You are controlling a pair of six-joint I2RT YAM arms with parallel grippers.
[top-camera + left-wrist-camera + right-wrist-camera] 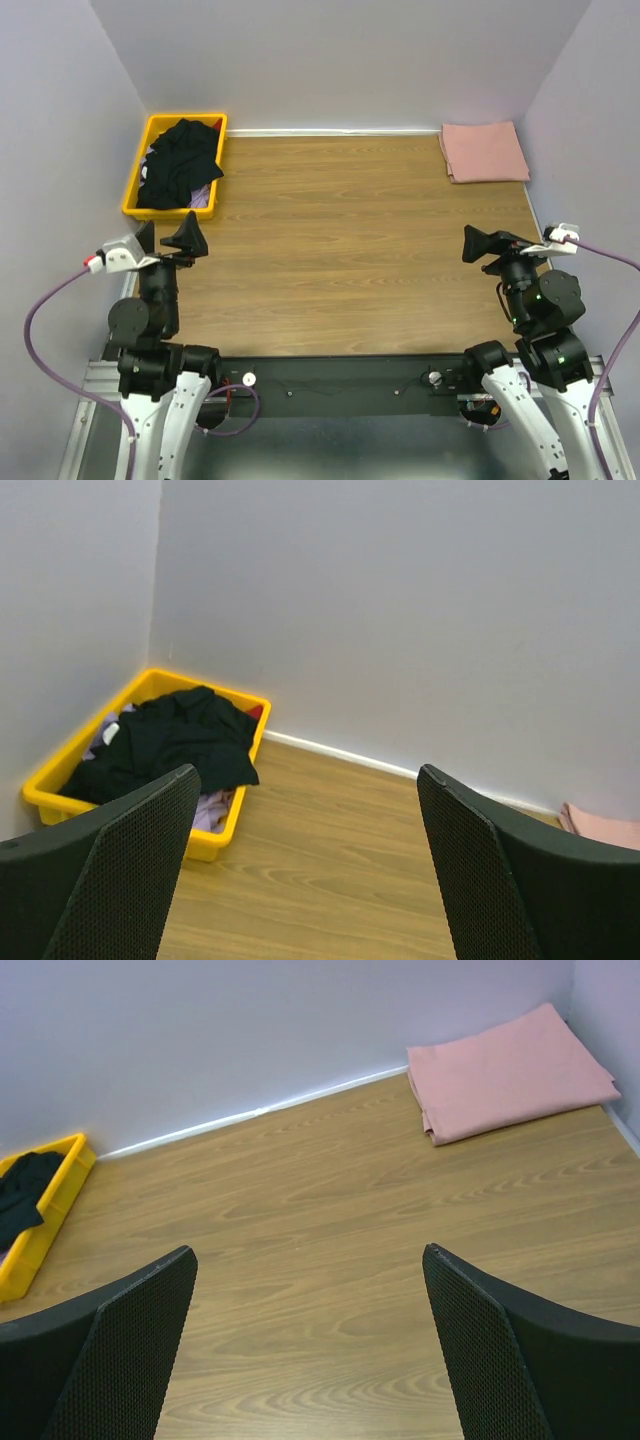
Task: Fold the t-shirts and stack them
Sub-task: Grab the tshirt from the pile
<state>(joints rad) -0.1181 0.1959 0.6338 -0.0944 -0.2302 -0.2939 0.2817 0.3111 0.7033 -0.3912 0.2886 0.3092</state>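
Lavender cloth: mostly buried under black shirt in bin.
Red cloth: only a sliver shows.
Pink shirt: cut by left-wrist frame edge.

The black t-shirt lies crumpled and unfolded in a yellow bin at about 10 o'clock on the bench, heaped over lavender cloth. The salmon-pink t-shirt lies flat, folded into a neat rectangle, at about 2 o'clock in the far corner.
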